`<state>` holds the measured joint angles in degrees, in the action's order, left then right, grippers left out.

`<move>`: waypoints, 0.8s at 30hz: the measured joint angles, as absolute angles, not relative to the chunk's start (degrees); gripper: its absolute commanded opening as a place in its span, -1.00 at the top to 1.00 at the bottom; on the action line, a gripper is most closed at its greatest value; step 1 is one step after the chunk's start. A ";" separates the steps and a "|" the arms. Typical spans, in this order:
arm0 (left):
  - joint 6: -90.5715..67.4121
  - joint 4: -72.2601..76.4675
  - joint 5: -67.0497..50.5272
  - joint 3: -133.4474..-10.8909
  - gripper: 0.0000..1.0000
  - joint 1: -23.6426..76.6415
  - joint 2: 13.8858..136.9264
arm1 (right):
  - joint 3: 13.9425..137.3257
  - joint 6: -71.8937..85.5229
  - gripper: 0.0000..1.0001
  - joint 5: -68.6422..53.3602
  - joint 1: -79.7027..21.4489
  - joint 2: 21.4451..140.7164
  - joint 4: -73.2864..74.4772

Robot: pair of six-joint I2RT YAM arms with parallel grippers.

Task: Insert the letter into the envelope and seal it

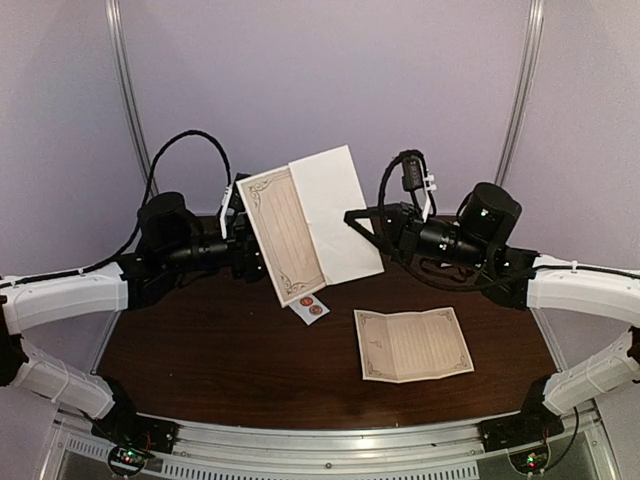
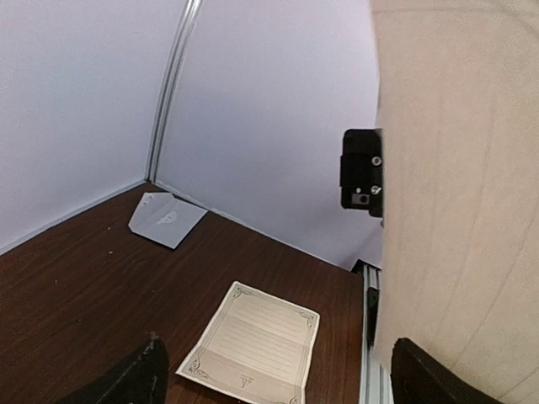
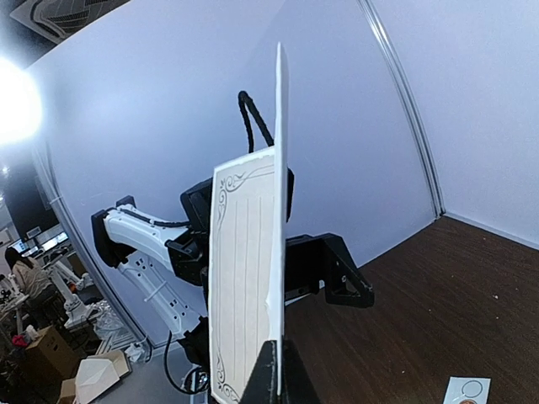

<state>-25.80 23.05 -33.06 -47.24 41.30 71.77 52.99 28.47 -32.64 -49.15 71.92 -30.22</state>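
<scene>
We held envelope (image 1: pixel 340 205), letter (image 1: pixel 283 235) aloft.
Right gripper (image 1: pixel 352 216) clamped envelope's 3 o'clock edge; left gripper (image 1: pixel 246 240) gaped at 9 o'clock.

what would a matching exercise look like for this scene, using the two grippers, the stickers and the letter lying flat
Things
1 left gripper
2 right gripper
3 stickers
4 flat letter

Places or states
a lying on the right half of the table
b shut on the edge of the envelope
c near the table's middle
d open

Pairs: 1-d, 2-b, 3-c, 4-a
</scene>
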 measured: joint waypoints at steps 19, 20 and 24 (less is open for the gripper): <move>-29.28 36.95 -42.35 -49.54 0.39 43.94 76.53 | 56.49 27.11 1.00 -36.64 -51.77 75.31 -27.51; -29.52 37.23 -42.48 -49.54 0.53 43.94 76.53 | 56.55 27.09 1.00 -36.64 -51.77 75.31 -27.33; -30.02 38.57 -43.51 -49.52 0.93 43.94 76.53 | 57.06 26.92 1.00 -36.62 -51.79 75.33 -26.52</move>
<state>-30.02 38.57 -43.51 -49.52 43.94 76.53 57.06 26.92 -36.62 -51.79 75.33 -26.52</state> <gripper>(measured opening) 0.145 0.004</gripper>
